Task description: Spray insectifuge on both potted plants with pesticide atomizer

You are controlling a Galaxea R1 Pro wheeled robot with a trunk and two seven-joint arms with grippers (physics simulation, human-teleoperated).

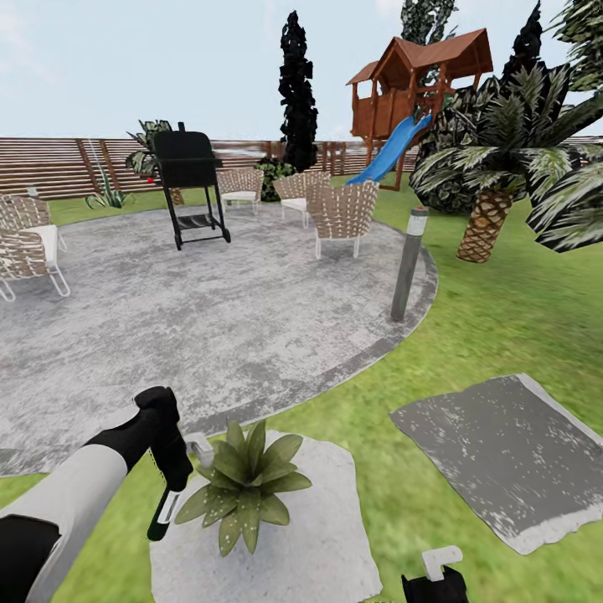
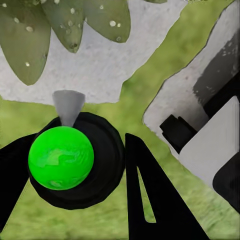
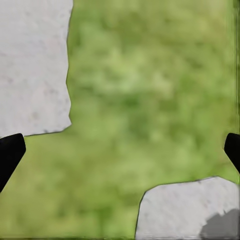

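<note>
Green-capped and dark, the pesticide atomizer (image 2: 67, 162) sits clamped in our left gripper (image 1: 172, 494), jaws closed on it beside the potted plant (image 1: 243, 486) on its stepping stone (image 1: 335, 519) for spraying, while our right gripper (image 3: 120, 150), jaws spread wide, holds nothing.

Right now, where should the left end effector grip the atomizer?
Grip the atomizer by its round dark body, one finger each side, from behind, so its grey nozzle points freely at the potted plant. The left end effector looks placed that way.
</note>
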